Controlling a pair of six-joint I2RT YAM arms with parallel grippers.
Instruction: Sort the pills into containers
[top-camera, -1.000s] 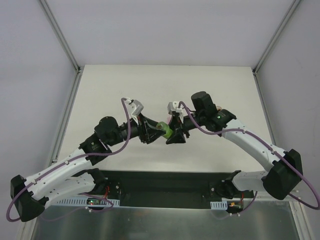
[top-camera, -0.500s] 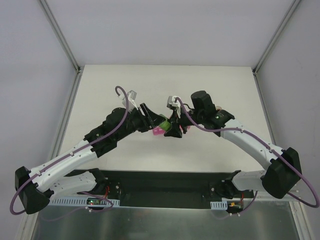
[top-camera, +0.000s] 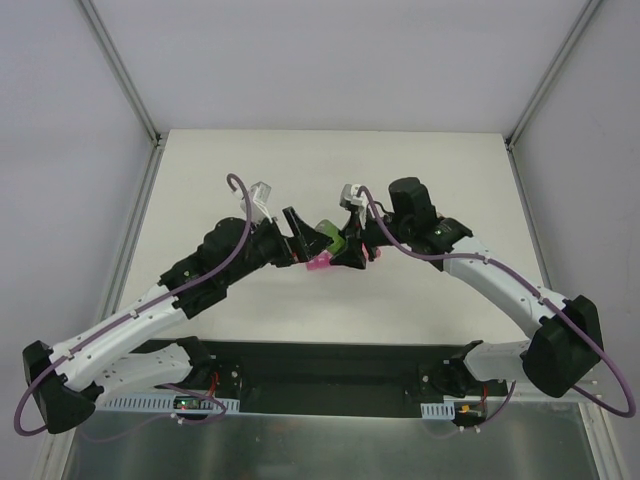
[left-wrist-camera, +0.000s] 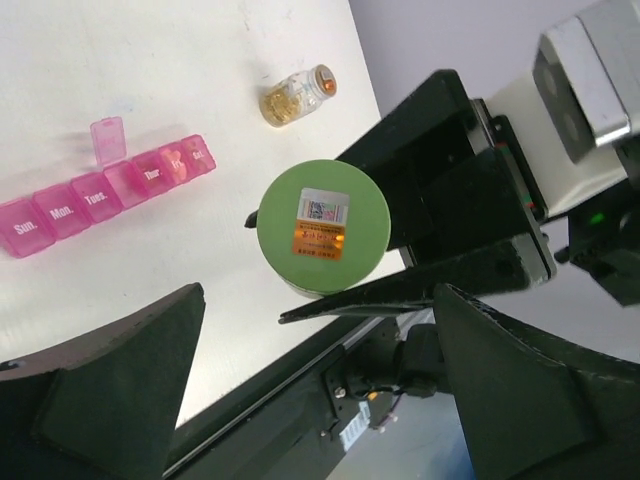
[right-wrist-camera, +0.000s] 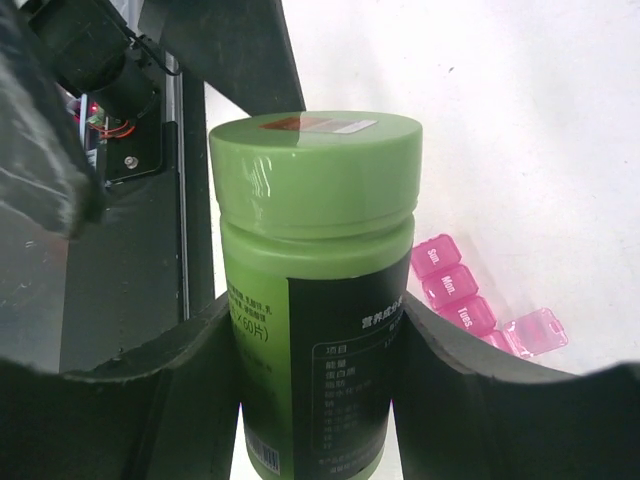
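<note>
A green pill bottle (right-wrist-camera: 315, 300) with its green lid (left-wrist-camera: 322, 228) on is held tilted above the table, and my right gripper (right-wrist-camera: 315, 320) is shut on its body. My left gripper (left-wrist-camera: 318, 300) stands wide open just behind the lid, with nothing between its fingers (left-wrist-camera: 120, 390). From the top view the two grippers (top-camera: 303, 232) (top-camera: 347, 246) face each other over the bottle (top-camera: 328, 235). The containers (left-wrist-camera: 60, 215), a pink strip marked by day, lie on the table below (top-camera: 318, 264) (right-wrist-camera: 450, 280), one lid (left-wrist-camera: 106, 138) raised. Amber pills fill a small clear vial (left-wrist-camera: 295, 95) that stands upright.
The black base rail and the arm mounts (top-camera: 330, 365) run along the near table edge. The white tabletop (top-camera: 330, 170) stretches beyond the arms to the frame posts at the back corners.
My left gripper has opened wide and let go of the bottle's lid. Both arms have shifted a little toward the far side, the bottle still in the right gripper.
</note>
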